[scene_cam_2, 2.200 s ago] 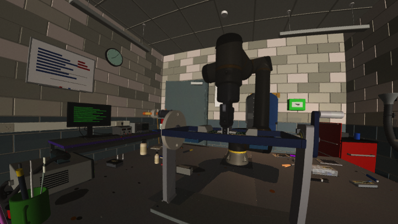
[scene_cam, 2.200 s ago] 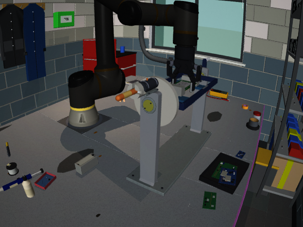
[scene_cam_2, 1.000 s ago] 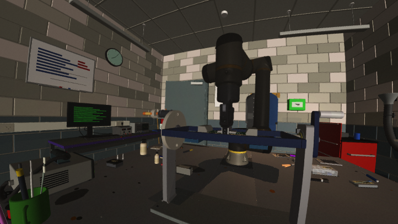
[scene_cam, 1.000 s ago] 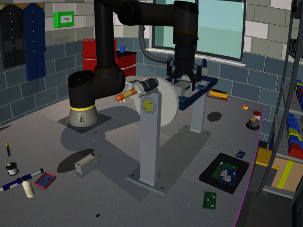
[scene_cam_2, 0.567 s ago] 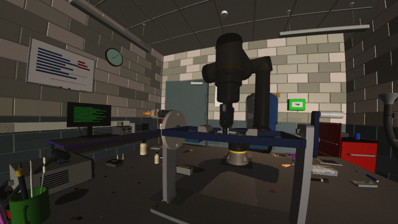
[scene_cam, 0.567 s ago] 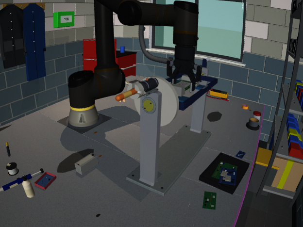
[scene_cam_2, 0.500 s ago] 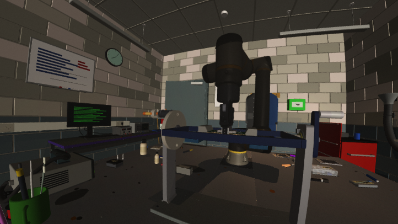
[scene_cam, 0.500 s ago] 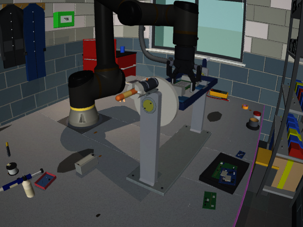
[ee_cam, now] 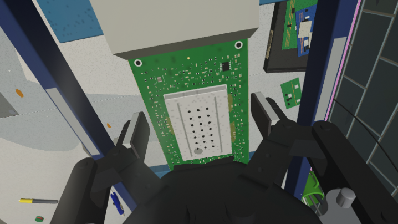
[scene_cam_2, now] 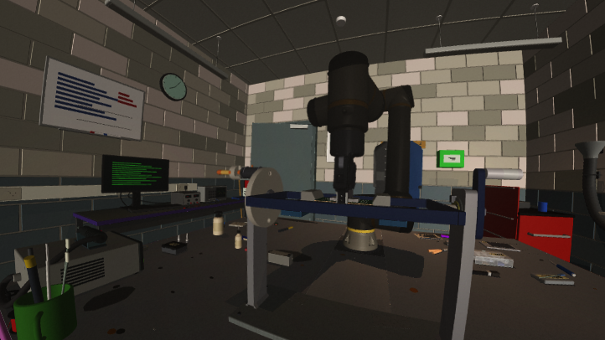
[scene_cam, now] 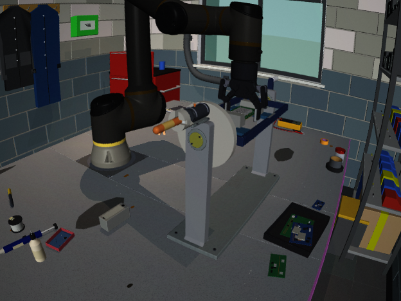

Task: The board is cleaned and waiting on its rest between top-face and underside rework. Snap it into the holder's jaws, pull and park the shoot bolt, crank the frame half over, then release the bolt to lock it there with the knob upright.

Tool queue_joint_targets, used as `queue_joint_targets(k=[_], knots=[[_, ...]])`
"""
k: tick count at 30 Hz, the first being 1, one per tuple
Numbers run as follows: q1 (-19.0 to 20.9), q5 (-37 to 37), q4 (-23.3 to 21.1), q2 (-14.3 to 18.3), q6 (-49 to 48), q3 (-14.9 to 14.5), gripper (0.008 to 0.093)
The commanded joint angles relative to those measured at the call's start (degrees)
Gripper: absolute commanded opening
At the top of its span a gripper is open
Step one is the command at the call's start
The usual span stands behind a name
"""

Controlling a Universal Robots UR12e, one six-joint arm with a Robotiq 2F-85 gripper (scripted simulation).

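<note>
The green circuit board (ee_cam: 194,111) lies flat inside the blue frame (scene_cam: 262,121), its far end hidden under a grey jaw (ee_cam: 178,25) and its near end behind my wrist. It carries a perforated metal shield. My gripper (ee_cam: 199,119) is open and empty, straddling the board from directly above (scene_cam: 244,105). The shoot bolt with its orange knob (scene_cam: 166,125) sticks out sideways from the grey index disc (scene_cam: 213,136) on the near post. The frame (scene_cam_2: 355,207) sits level between its two posts, with a grey crank handle (scene_cam_2: 503,174) at the far end.
The holder's base plate (scene_cam: 226,210) is bolted to the bench. A black tray with spare boards (scene_cam: 296,228) and a loose green board (scene_cam: 277,265) lie near the bench's right edge. A small grey block (scene_cam: 114,217), bottle and tools lie left.
</note>
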Motion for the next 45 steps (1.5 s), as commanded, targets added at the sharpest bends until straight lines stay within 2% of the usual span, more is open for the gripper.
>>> queue_joint_targets(k=[1, 17, 45], knots=[[0.0, 0.0, 0.0, 0.0, 0.0, -0.1, 0.0934], [0.0, 0.0, 1.5, -0.6, 0.0, -1.3, 0.0934], [0.0, 0.0, 10.1, -3.0, 0.0, -7.5, 0.0934]])
